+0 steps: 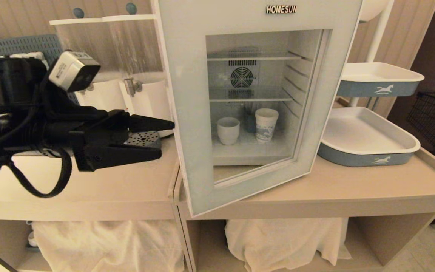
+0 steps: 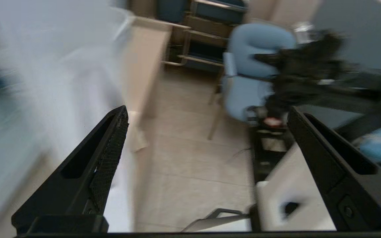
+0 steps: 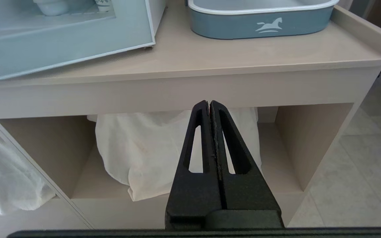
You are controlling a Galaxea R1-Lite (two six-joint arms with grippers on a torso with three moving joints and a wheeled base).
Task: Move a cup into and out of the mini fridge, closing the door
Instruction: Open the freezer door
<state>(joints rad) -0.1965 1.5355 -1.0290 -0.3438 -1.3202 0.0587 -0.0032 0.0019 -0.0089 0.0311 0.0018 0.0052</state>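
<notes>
The only readable word is "HOMESUN", in pale capital letters on a dark strip at the top of the wide pale frame of the white boxy mini fridge's (image 1: 187, 94) glass-windowed door (image 1: 255, 113). Nothing else can be read.

My left arm is matte black all over, and a looping black cable hangs beneath it. A small silver-grey camera block with a printed label sits on top of my wrist. My left fingers (image 1: 147, 124) are long, tapered black wedges with slotted cut-outs, cross-hatched inner pads and small screws. My right fingers (image 3: 225, 142) are the same slotted black wedges.
</notes>
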